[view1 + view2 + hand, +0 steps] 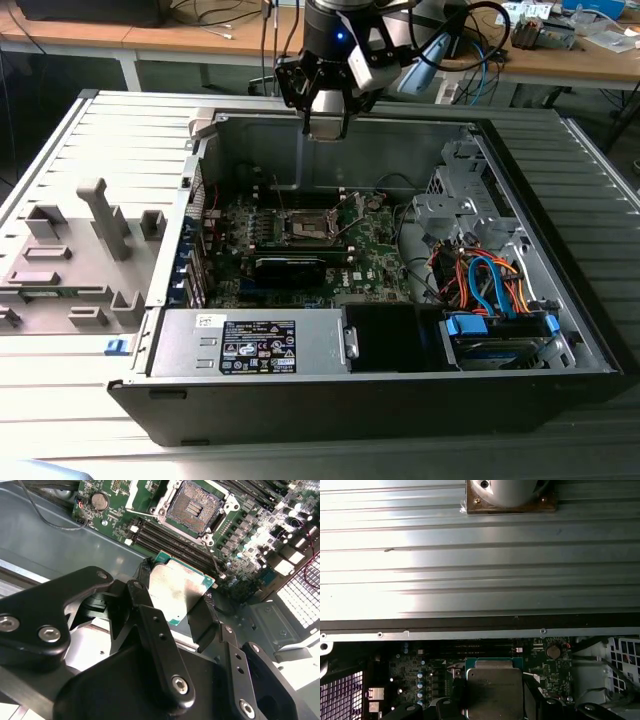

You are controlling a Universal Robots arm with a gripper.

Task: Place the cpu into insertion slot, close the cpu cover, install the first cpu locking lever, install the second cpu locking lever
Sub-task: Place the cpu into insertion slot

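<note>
gripper [176,600]: black fingers [202,622] clamped on two opposite edges of the cpu
cpu [180,590]: silvery top facing the camera, green rim showing
insertion slot [195,506]: uncovered, at the gripper's twelve o'clock, apart from the cpu

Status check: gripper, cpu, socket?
Gripper shut on the cpu, held aloft, off to one side of the insertion slot. Slot empty, uncovered. Nothing seen between them.

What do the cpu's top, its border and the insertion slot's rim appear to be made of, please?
The cpu, held in the hand: its top looks like brushed silvery metal, given its dull grey sheen; its border looks like green circuit-board laminate. The insertion slot: its rim seems bright bare metal, glinting; its dark centre is probably plastic.
</note>
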